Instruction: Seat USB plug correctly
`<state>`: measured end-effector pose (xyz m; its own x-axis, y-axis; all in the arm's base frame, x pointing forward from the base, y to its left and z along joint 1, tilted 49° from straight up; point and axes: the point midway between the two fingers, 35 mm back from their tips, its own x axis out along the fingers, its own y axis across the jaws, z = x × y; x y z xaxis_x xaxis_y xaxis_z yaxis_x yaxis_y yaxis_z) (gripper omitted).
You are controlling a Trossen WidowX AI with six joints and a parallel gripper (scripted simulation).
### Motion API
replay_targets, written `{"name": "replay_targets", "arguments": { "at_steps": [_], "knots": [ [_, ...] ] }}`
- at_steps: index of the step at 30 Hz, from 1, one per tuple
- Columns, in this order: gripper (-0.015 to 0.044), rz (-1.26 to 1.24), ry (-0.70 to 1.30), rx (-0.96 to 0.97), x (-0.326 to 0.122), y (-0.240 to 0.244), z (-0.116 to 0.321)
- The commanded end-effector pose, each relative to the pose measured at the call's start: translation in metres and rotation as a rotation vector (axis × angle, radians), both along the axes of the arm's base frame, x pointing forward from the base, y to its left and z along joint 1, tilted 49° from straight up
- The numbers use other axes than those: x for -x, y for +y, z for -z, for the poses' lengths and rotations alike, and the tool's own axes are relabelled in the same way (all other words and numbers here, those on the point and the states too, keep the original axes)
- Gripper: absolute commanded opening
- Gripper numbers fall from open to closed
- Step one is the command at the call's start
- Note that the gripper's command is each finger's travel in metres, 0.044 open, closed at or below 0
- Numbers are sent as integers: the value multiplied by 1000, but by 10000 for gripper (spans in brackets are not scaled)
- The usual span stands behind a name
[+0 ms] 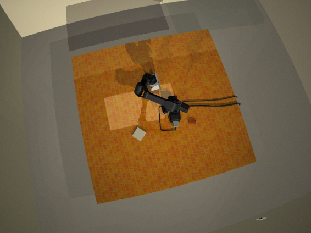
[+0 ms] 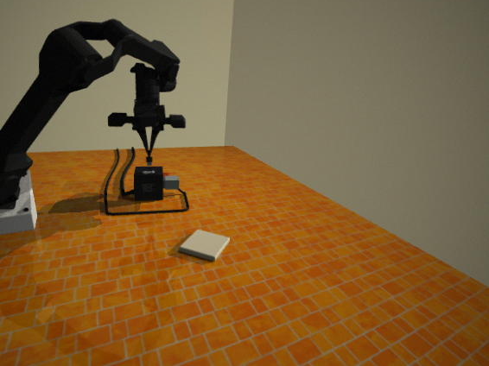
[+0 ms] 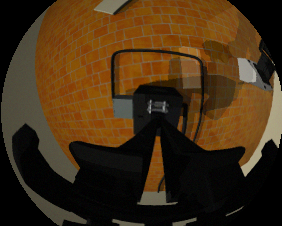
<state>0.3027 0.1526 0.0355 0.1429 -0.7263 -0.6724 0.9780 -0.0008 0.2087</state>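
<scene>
The black power cube (image 1: 175, 117) (image 2: 149, 186) (image 3: 172, 111) stands upright on the table, with pale metallic contacts showing on its top in the wrist view. My gripper (image 2: 149, 155) (image 3: 158, 123) points straight down over the cube and is shut on the small USB plug (image 2: 149, 160). The plug's dark body is at the fingertips, and its blue-grey metal end points down. In the exterior view this end shows just above the cube's top, with a thin gap beneath it. The fingers hide the plug in the wrist view, and which way round it faces cannot be told.
A grey plug block (image 1: 175, 123) (image 2: 171, 182) (image 3: 123, 107) sticks out of the cube's side. Its black cable (image 2: 147, 212) (image 3: 157, 51) loops around the cube. Two cables (image 1: 211, 105) run to the table's edge. A red block (image 1: 192, 121) and a cream tile (image 1: 139, 133) (image 2: 204, 245) lie nearby.
</scene>
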Motion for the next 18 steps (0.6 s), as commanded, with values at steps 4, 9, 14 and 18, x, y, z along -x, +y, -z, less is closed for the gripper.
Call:
{"name": "replay_targets", "arguments": {
  "at_steps": [4, 9, 14, 18],
  "knots": [
    [0, -6, 9, 1, 0, 2, 0],
    [0, -72, 79, 15, 0, 1, 0],
    [0, -167, 181, 35, 0, 1, 0],
    [0, -238, 257, 51, 0, 1, 0]
  ]
}}
